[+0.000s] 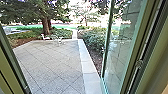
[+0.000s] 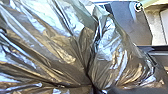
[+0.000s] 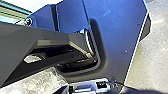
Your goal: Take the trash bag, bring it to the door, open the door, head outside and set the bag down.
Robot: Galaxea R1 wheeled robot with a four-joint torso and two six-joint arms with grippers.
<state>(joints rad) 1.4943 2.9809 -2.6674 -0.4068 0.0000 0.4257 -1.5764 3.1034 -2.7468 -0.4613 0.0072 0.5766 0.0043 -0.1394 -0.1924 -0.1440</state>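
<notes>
In the left wrist view the shiny dark trash bag (image 2: 57, 50) looms large, its folds drawn together into a tight neck. My left gripper (image 2: 93, 88) is shut on the bag at that gathered neck. In the head view the glass door (image 1: 122, 50) stands open at the right, and the doorway frames the paved yard (image 1: 55, 65) outside. The right wrist view has a pale crinkled surface (image 3: 37, 81) beside the robot's own bar; I cannot tell whether it is part of the bag.
Green door-frame edges (image 1: 12, 58) stand close on the left, with more framing (image 1: 143, 53) on the right. A light stone border (image 1: 88, 66) runs along the paving beside bushes (image 1: 93, 40). White chairs (image 1: 60, 40) stand at the yard's far side, near a tree (image 1: 46, 23).
</notes>
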